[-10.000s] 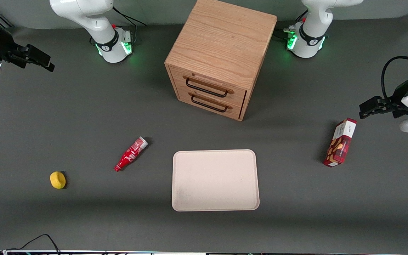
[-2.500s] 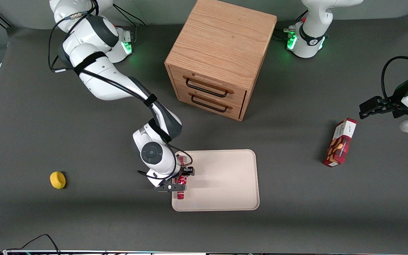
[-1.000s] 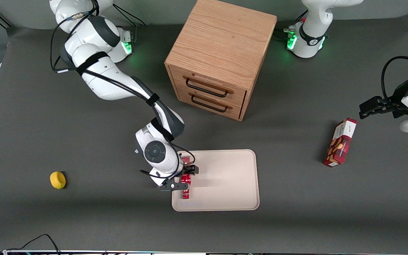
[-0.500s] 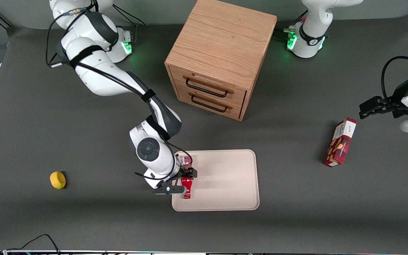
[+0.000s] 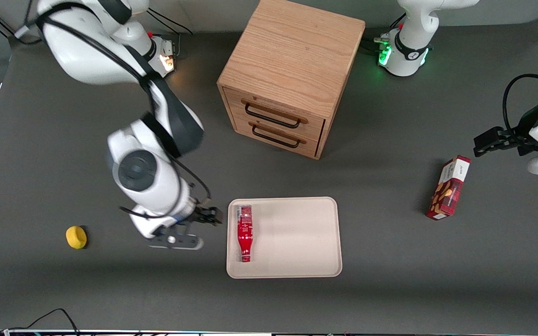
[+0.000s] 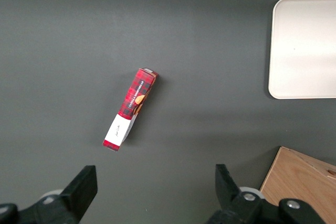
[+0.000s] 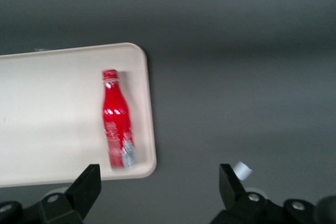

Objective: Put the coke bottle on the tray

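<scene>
**Bottle released on tray, arm pulling away**

Since half a second ago the right arm's gripper has let go of the bottle and come up and off the tray, toward the working arm's end of the table; it now hangs above bare mat just beside the tray's edge. Ten seconds back the bottle lay on the mat, clear of the tray; now it is on it.

Small slim red coke bottle with white lettering, red cap and silvery-clear base lies on its side on the large flat cream-beige rectangular tray with rounded corners and low rim. It sits along the tray edge nearest the working arm, parallel to that edge, cap end nearer the front camera, clear base end farther. Right wrist view confirms: bottle flat on the tray, close beside the rim, nothing touching it.

Gripper fingers stand spread wide in the right wrist view, empty, with the bottle and mat visible between them.

Progress: placing looks done, bottle fully inside the rim and at rest as far as can be seen. What is left is likely only the arm's retreat. Small risk judged: a round bottle lying down could roll, but the rim right beside it should stop it.

Others untouched: light wooden two-drawer cabinet, red rectangular snack box toward the parked arm's end, small yellow lemon-like object toward the working arm's end, all on the dark grey table mat.
</scene>
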Robot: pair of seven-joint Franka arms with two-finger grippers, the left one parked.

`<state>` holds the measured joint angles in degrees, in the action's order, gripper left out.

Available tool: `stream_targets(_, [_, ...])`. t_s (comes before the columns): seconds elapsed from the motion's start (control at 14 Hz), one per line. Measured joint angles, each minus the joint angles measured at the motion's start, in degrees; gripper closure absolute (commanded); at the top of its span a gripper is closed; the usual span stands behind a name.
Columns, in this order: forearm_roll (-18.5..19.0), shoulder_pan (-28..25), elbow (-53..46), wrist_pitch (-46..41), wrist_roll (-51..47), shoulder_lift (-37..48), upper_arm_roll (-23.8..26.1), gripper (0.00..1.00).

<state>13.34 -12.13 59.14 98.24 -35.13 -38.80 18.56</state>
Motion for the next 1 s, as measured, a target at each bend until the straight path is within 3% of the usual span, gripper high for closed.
stream_targets(0.29, [-0.9, 1.6, 0.3, -20.3, 1.7, 13.2, -2.8, 0.00])
stream_targets(0.43, [-1.6, 1.6, 2.4, -26.3, 2.9, 20.0, -4.7, 0.00])
stream_targets(0.71, [-10.1, 1.2, 18.6, -25.4, 4.2, 37.9, -14.8, 0.00])
stream_targets(1.0, [-12.0, 1.4, 38.7, -17.4, 8.3, 53.4, -23.4, 0.00])
